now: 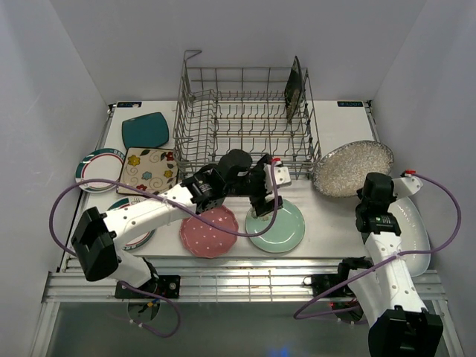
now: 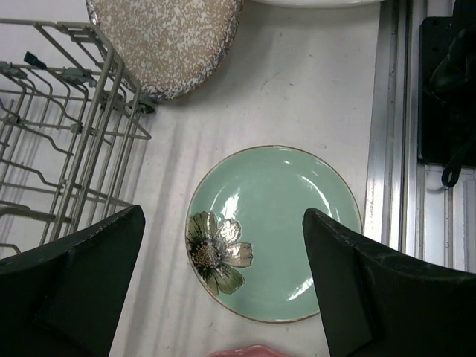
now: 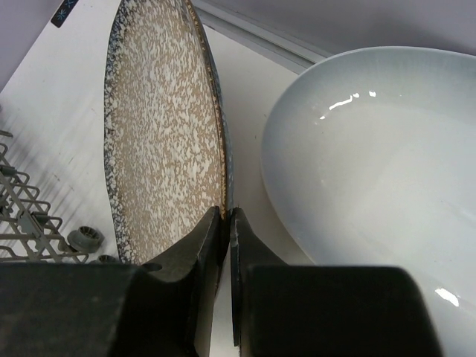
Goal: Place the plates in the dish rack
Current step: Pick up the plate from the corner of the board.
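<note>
The left gripper (image 2: 223, 219) is held wide open above the mint plate (image 1: 276, 227). In the wrist view one finger is seen on each side of it, and neither is touching it. The mint plate is lying flat on the table (image 1: 331, 216), just in front of the rack (image 1: 245, 119), with a flower painted near its edge. Just beside it on the left, the pink plate (image 1: 209, 231) is seen, also flat.

Over on the right, the right gripper (image 3: 227, 223) is pressed together, its tips right at the near rim of the speckled plate (image 1: 352, 168). That rim is pinched between them. The speckled plate is found by the rack's right front corner, and the white oval (image 1: 413, 223) is just beside it.

Inside the rack, one dark plate (image 1: 294, 89) is stood upright at the back right. Left of the rack, the teal square (image 1: 145, 130), the floral square (image 1: 149, 169) and a rimmed round (image 1: 99, 168) are laid flat. A second rimmed round (image 1: 137, 236) is partly hidden under the left arm (image 1: 149, 212).
</note>
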You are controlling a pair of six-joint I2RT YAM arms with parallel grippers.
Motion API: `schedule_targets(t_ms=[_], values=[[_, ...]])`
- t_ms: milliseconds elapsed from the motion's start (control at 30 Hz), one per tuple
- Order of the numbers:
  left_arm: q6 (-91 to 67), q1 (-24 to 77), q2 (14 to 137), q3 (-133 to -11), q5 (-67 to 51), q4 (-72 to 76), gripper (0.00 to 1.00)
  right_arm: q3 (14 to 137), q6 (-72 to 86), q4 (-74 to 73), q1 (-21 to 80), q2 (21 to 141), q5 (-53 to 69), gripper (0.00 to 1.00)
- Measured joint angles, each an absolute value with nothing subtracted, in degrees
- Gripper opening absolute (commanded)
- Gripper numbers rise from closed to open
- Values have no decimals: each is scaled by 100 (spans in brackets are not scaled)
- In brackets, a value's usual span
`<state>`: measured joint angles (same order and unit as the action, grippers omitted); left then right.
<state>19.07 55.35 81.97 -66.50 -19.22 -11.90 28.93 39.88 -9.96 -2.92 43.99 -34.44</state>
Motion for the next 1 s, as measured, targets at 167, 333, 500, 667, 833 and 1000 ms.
schedule_targets(t_ms=[167,333,500,667,833,1000], values=[[2255,5839,8635,-7057,-1568,-985,98,2821,3962,-1267,-292,4053,-3330,8],[2574,6370,9159,-7078,-1181,-556,98,2823,3940,-1726,-285,3682,-3238,8],[2718,6681,9896,-7061,-941,-58,98,2836,3992,-2093,-287,3529,-3159,8],[2875,6755,10226,-6958,-792,502,98,2967,4204,-2497,-287,3557,-3157,8],[3089,6812,10519,-7013,-744,972,98,3094,4383,-2812,-287,3562,-3129,8],[3457,6871,10820,-6941,-746,1798,98,3371,4578,-3304,-285,3601,-3107,8]])
